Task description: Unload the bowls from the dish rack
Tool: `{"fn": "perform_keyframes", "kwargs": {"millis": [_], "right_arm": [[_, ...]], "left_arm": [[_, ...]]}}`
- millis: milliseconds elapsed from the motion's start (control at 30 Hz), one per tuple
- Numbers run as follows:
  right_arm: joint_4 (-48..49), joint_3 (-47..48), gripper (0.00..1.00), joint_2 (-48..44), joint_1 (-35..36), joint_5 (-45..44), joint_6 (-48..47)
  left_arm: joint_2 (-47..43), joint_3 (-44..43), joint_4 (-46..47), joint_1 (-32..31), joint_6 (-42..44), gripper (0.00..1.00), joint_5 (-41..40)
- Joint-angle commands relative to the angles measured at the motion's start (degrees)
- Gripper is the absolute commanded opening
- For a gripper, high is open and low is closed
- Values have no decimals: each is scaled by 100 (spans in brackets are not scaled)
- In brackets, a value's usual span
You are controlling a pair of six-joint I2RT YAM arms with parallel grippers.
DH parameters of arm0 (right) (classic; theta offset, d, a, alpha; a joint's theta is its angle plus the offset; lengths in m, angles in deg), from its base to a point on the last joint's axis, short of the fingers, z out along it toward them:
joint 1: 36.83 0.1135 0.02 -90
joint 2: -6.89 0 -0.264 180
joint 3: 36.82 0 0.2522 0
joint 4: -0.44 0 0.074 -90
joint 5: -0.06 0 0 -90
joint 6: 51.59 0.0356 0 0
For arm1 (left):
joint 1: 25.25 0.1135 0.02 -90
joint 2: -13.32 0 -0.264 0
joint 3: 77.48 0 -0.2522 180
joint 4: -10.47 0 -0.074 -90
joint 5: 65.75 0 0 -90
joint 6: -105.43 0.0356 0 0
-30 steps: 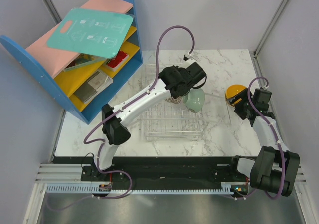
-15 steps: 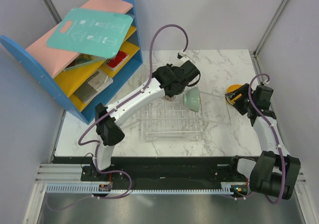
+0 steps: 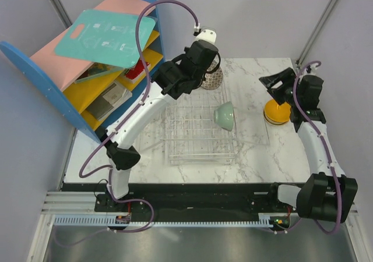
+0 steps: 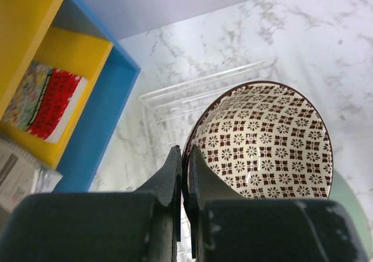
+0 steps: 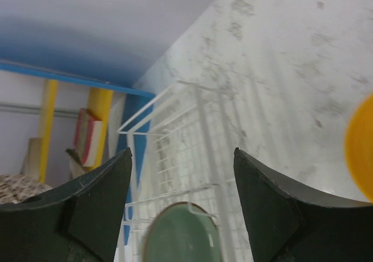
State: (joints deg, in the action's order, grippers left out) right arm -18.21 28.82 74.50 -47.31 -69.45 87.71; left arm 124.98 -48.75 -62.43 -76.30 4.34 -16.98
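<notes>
My left gripper [image 3: 204, 74] is shut on the rim of a cream bowl with a dark brown pattern [image 3: 213, 79] and holds it in the air over the far edge of the wire dish rack [image 3: 198, 141]. The left wrist view shows the fingers [image 4: 175, 172] pinching that bowl's rim [image 4: 262, 140]. A pale mint bowl [image 3: 224, 116] stands on edge in the rack's right side and also shows in the right wrist view [image 5: 180, 239]. An orange bowl [image 3: 276, 112] sits on the table at the right. My right gripper [image 3: 274, 82] is open and empty, just above and beyond it.
A blue-and-yellow shelf unit [image 3: 111, 70] with a teal board [image 3: 108, 35] on top stands at the far left, close to the rack. Enclosure walls ring the marble table [image 3: 256, 151]. The shelf's edge shows in the left wrist view [image 4: 99, 116].
My left arm lifted the patterned bowl out of the rack and carried it toward the far side. My right gripper rose away from the orange bowl, which now rests on the table.
</notes>
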Motion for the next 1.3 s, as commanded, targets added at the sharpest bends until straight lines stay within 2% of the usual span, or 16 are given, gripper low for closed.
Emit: {"fn": "perform_keyframes", "kwargs": {"millis": [0,167,533,1267], "right_arm": [[348,1095,77,313,616,176,-104],[216,1720,77,630,1329,42,-228],[401,1607,75,727,2488,-159,-149],[392,1343,75,1192,3245,-652,-307]], "left_arm": [[190,-390,517,7,-156,2,677],[93,-180,526,-54,-113,2,564],[-3,304,526,24,-130,2,186],[-680,893,552,121,-279,2,27]]}}
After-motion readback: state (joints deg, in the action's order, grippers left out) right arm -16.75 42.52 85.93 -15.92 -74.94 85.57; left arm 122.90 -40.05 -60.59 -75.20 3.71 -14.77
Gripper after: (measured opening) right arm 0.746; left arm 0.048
